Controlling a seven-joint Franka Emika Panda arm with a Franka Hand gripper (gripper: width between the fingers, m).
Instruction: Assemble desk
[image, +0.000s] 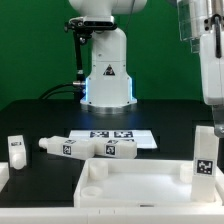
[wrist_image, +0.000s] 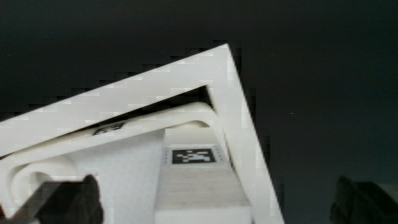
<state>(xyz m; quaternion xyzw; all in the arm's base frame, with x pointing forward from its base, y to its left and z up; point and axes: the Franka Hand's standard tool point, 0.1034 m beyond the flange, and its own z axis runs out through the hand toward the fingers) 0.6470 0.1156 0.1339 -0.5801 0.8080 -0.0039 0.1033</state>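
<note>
The wide, flat white plastic tabletop panel (image: 140, 185) lies in the foreground of the black table (image: 40, 115) with its raised rim upward. That exposes the round socket at its corner (image: 90, 172), so this is probably the underside, turned up so that legs can be set in from above. A short, chunky white leg with a black-and-white square tag (image: 205, 152) stands upright at the panel's corner on the exterior view's right. Whether it is seated in a socket or only resting there cannot be told. More white tagged legs (image: 92, 148) lie on their sides in a row just beyond the panel's far edge. They are near the thin white marker board (image: 118, 133), where an arm reaching down could easily get at them. The robot's arm (image: 205, 60) hangs high at the exterior view's right, above that corner. In the wrist view, the camera looks down on a corner of the panel (wrist_image: 160, 110) and a square tag (wrist_image: 192, 155). The two-finger gripper (wrist_image: 217, 200) shows its dark fingertips (wrist_image: 71, 197) spread wide with nothing clamped between them, so it is empty and holds no part. With the jaws apart and the hand above the panel, the arm looks free to go for another loose leg. The desk looks early in assembly, with most legs not yet fitted.
</note>
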